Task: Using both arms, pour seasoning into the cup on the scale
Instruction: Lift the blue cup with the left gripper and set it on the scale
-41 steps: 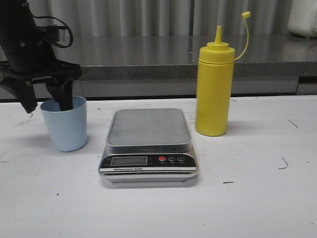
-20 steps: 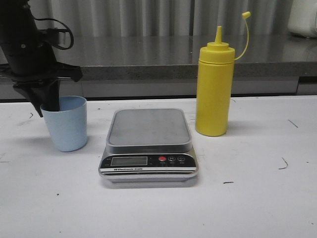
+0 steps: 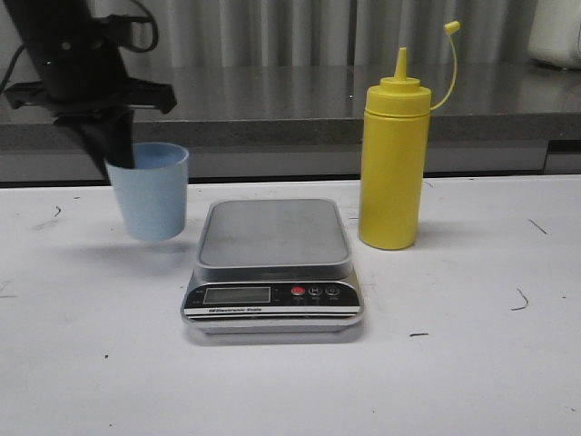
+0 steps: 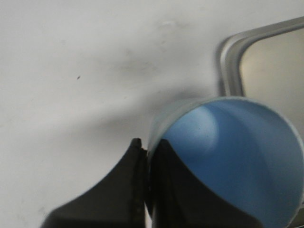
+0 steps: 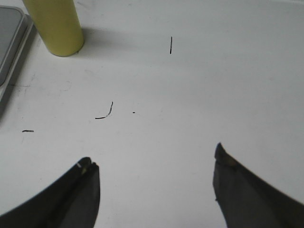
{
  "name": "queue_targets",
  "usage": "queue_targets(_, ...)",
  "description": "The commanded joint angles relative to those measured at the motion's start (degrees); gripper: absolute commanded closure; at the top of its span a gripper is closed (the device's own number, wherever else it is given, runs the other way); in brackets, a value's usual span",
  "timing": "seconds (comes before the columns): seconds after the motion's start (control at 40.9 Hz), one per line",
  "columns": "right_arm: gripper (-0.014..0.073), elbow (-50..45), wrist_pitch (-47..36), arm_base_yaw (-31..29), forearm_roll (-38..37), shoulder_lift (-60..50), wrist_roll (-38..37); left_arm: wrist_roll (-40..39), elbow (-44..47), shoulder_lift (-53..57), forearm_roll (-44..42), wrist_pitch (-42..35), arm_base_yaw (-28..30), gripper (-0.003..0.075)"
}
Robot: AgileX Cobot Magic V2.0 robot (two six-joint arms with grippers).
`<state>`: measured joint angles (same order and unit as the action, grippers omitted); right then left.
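The scale occupies the desk centre; its platform is bare and open from above. At its 10 o'clock, the left pincer grips the cup by the rim, one finger inside, one outside; the cup hangs clear of the desk, just beside the platform's left edge. The seasoning stands upright at the scale's 2 o'clock, near it but apart, its tether arching to the right. The right pincer hangs with jaws wide apart over bare desk, nothing between them. Desk at the scale's 6 o'clock is free.
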<state>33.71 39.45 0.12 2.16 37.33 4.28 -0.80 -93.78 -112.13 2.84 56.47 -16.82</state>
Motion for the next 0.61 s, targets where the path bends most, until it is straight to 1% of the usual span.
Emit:
queue_targets(0.0, 0.0069, 1.8, -3.7, 0.0, -0.5, 0.3, 0.6, -0.7, -4.7, 3.9, 0.7, -0.4, -3.3, 0.0740)
queue_targets(0.171, 0.0069, 1.8, -3.7, 0.0, -0.5, 0.3, 0.6, -5.3, -8.0, 3.7, 0.5, -2.0, -7.4, 0.0741)
queue_targets(0.245, 0.0069, 1.8, -3.7, 0.0, -0.5, 0.3, 0.6, -6.0, -9.4, 2.9, 0.2, -2.4, -8.9, 0.0741)
queue_targets(0.44, 0.0069, 1.8, -3.7, 0.0, -0.5, 0.3, 0.6, -6.5, -12.5, -0.3, 0.2, -1.8, -11.0, 0.0741)
queue_targets(0.587, 0.0069, 1.8, -3.7, 0.0, -0.5, 0.3, 0.6, -6.5, -12.8, -2.2, 0.2, -1.3, -11.2, 0.0740)
